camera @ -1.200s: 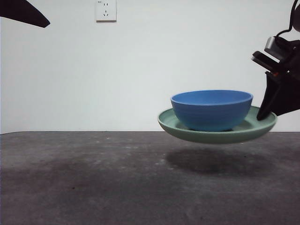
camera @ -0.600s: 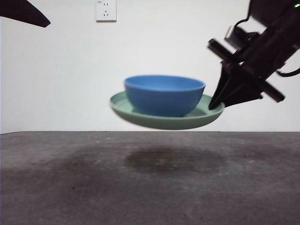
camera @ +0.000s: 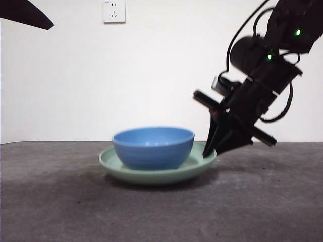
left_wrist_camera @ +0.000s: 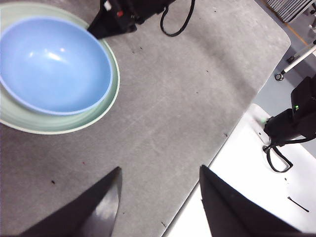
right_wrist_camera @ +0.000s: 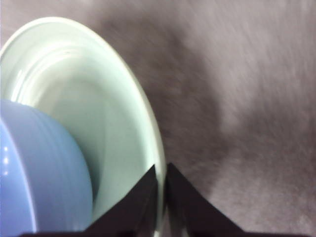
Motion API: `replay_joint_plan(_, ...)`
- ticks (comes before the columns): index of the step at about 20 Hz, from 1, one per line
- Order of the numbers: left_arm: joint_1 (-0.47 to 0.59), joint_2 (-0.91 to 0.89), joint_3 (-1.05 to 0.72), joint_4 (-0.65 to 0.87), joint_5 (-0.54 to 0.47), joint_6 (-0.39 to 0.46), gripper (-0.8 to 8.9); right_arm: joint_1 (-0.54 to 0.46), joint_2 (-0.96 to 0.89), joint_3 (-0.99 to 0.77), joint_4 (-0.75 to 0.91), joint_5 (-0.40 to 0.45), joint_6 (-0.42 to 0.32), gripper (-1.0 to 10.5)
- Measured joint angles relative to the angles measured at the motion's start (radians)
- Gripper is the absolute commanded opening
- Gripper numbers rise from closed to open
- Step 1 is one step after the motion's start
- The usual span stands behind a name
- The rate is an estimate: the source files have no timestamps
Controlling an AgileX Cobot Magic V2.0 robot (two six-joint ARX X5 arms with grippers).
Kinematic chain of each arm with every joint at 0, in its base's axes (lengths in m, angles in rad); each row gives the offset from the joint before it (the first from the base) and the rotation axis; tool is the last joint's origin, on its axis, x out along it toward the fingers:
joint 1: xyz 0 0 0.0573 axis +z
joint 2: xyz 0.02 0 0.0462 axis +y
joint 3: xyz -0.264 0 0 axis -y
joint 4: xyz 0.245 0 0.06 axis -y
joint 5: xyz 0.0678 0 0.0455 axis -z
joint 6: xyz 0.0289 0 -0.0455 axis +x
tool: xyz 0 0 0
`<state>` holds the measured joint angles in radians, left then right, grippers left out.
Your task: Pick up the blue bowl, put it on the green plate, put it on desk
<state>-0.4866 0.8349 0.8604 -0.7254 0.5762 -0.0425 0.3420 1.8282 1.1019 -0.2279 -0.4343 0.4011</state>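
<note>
— Setting, as you would log it?
— Robotics lab bench. You have a bare white wall with one wall socket (camera: 114,11), and a worn grey desk (camera: 60,201).
— Further evidence?
— Past the desk's edge: a white side surface (left_wrist_camera: 256,187) carrying black cabled equipment (left_wrist_camera: 291,123), and a wheeled stand leg (left_wrist_camera: 296,61) on the floor.

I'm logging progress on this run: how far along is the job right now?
Done: the blue bowl sits inside the green plate, and the plate is almost down on the desk. In hand: the right claw is shut on the plate's rim. Left: setting the plate down, letting go and pulling away. The left claw waits open off to the side.
</note>
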Motion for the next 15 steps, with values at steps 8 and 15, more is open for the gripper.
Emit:
replay_joint_plan(8, 0.000, 0.000, 0.000, 0.000, 0.000, 0.000, 2.48, 0.002, 0.025, 0.001, -0.002, 0.009, 0.004, 1.8)
replay_joint_plan(15, 0.000, 0.000, 0.000, 0.000, 0.000, 0.000, 2.48, -0.002, -0.067, 0.003, -0.055, 0.111, -0.002, 2.7)
